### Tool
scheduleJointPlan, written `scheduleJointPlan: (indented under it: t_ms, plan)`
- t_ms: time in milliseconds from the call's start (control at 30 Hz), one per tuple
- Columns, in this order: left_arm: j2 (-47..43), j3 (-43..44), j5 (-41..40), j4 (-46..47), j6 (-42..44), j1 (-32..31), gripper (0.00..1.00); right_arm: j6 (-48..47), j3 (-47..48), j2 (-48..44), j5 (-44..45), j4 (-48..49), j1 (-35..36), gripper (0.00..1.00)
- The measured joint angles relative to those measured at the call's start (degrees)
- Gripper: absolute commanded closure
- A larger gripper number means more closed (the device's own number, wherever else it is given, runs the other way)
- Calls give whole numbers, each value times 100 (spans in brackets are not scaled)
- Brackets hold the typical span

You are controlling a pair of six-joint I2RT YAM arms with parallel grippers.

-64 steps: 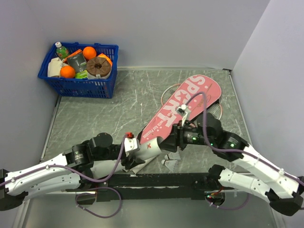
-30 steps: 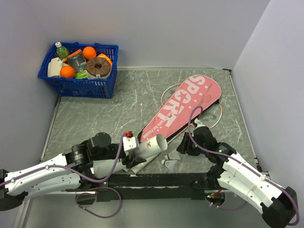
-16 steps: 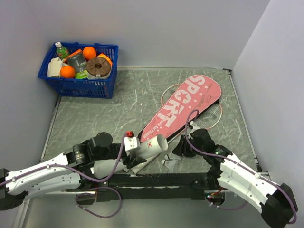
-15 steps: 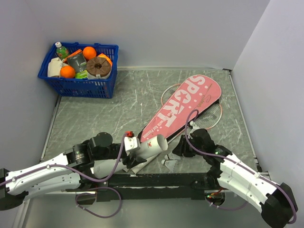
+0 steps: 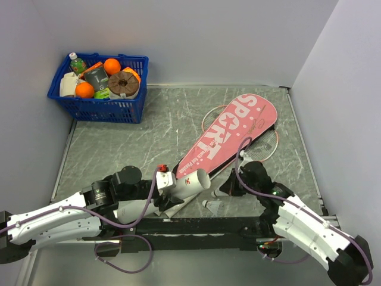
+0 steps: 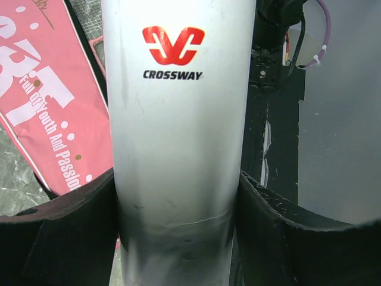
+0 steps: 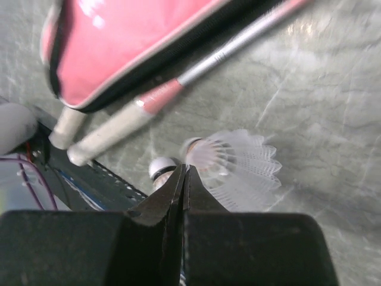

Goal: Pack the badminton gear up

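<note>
— What has the left end effector got?

— It's clamped on the white tube, with a black finger on either side. The tube carries a red logo and the word CROSSWAY. Its long axis runs away from the arm, with the open mouth aimed toward the far right, on much the same slant as the pink bag.

— And the right end effector?

— Its fingers are pressed together, with the tips low over the counter. Pinched between the tips is a shuttlecock, its cork toward the racket handles and its feather skirt fanned away from them. Right beside it a second cork shows, half hidden by the finger.

— How does the bag lie?

— Flat on the counter, on a diagonal. The narrow end is near the tube and the wide end points at the far right corner, with SPORT lettered along it. Racket hoops peep out from under the wide end, one on each side. By the narrow end two whitish handles stick out, and one has a silver shaft running beside the bag's edge.

— And the room?

— The counter is grey-green and marbled, with pale walls around it. A blue basket of groceries sits in the far left corner, well apart from the gear.

— So where's everything relative to the arms?

— The tube is in the left one's grip and one shuttlecock is in the right one's, with the other just beside it. The bag's narrow end runs down between the two.
</note>
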Motion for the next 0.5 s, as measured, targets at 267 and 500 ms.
scheduleJointPlan:
  t_ms: [267,500]
  plan:
    - [0,0,0,0,-2,0,99,-457,1849,-704,452,-1272,-11,100]
    - [35,0,7,0,-2,0,99,-933,3320,-802,605,-2347,-11,100]
